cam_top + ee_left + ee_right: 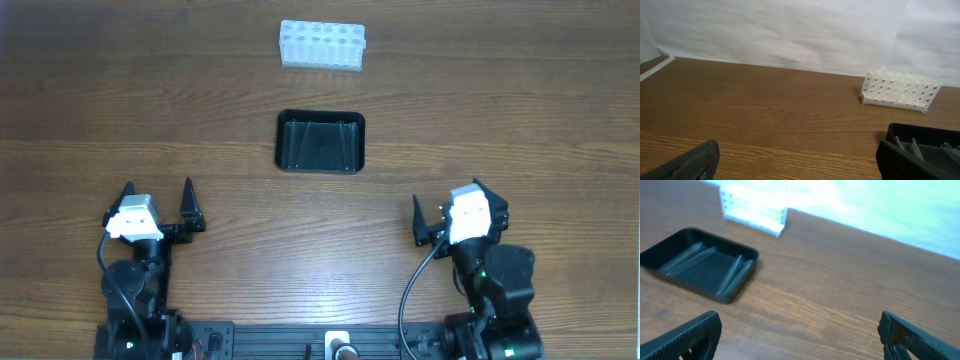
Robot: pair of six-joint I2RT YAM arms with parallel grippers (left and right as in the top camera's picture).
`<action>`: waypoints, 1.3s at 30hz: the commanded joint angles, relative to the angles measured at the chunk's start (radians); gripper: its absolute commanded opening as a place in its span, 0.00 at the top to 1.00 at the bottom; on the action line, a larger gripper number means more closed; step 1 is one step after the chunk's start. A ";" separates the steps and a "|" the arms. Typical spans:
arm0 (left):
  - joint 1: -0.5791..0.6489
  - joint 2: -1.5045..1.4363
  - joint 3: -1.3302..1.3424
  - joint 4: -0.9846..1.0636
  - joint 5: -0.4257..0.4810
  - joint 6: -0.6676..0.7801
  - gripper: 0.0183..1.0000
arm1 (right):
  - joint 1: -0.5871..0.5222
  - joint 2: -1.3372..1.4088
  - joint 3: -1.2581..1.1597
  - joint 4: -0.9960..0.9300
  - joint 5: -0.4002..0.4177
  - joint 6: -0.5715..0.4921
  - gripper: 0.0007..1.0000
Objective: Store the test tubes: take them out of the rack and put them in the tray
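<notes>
The left arm's hand (158, 200) sits low on the brown wood-grain table (520, 100), well short of and to the left of the black rectangular plastic tray (290, 150). Its two dark fingers are spread wide with nothing between them. The tray lies in the middle of the table, and several clear, slender test tubes (734, 268) lie flat on its floor, some in a loose bundle along one side and others along the opposite side. Their exact number is hard to tell. Just beyond the tray, on the side away from the arms, stands the white perforated plastic test-tube rack (321, 45). From above its wells look vacant, and from the left wrist camera nothing can be seen standing up out of its top. A tube left in a far well can't be fully ruled out. The right arm's hand (448, 205) rests short of and to the right of the tray, about as far from it as the left one. Its fingers are also parted and it carries nothing. Judging from this, the storing looks finished or very nearly so: the tubes are in the tray, the rack appears emptied, and both hands are free, so at most a check of the rack for a leftover tube remains.
</notes>
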 commanded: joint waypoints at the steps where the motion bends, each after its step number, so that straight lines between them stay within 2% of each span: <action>1: 0.005 -0.003 -0.004 -0.004 0.014 0.011 0.00 | -0.050 -0.102 -0.113 0.117 -0.016 0.003 0.01; 5: 0.005 -0.003 -0.004 -0.004 0.014 0.011 0.00 | -0.095 -0.167 -0.206 0.241 -0.018 0.003 0.01; 8: 0.005 -0.003 -0.004 -0.004 0.014 0.011 0.00 | -0.122 -0.169 -0.254 0.320 -0.050 0.003 0.01; 13: 0.005 -0.003 -0.004 -0.004 0.014 0.011 0.00 | -0.142 -0.169 -0.254 0.255 -0.064 0.003 0.01; 39: 0.005 -0.003 -0.004 -0.004 0.014 0.011 0.00 | -0.140 -0.169 -0.254 0.255 -0.064 0.003 0.01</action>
